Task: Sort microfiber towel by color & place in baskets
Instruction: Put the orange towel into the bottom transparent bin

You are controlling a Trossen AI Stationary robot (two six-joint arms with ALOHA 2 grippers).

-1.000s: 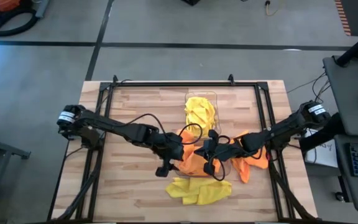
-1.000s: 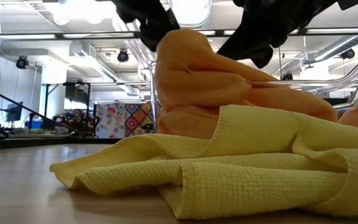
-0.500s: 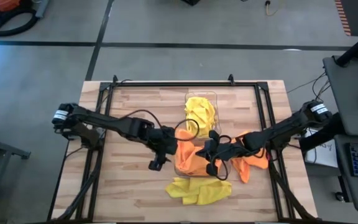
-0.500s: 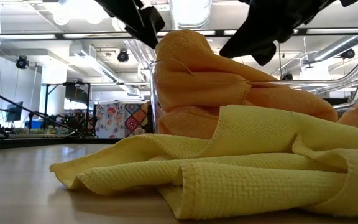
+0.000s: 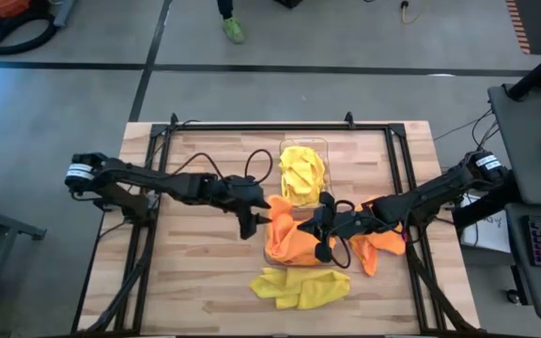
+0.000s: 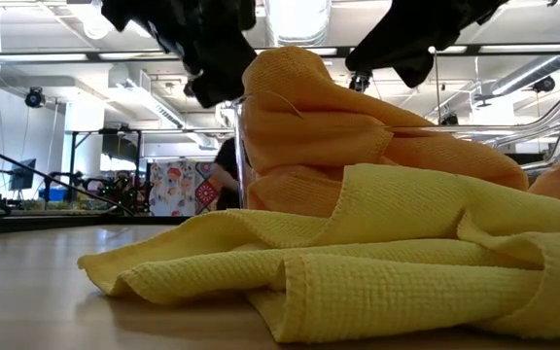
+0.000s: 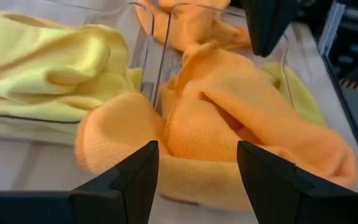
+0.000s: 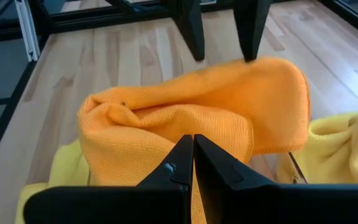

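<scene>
Left pincer [image 5: 248, 218] hung with its fingers spread and empty just beside the orange towels [image 5: 289, 237], which were heaped in the nearer basket [image 6: 239, 146]. Right pincer [image 5: 325, 228] was shut tight, holding nothing, over the same heap. Nearest the worktop's [image 5: 205, 291] front edge lay loose yellow towels [image 5: 301, 286]. More orange cloth [image 5: 380, 241] lay to the right of the basket. Farther back, the second basket [image 5: 304, 144] held yellow towels [image 5: 301, 171]
</scene>
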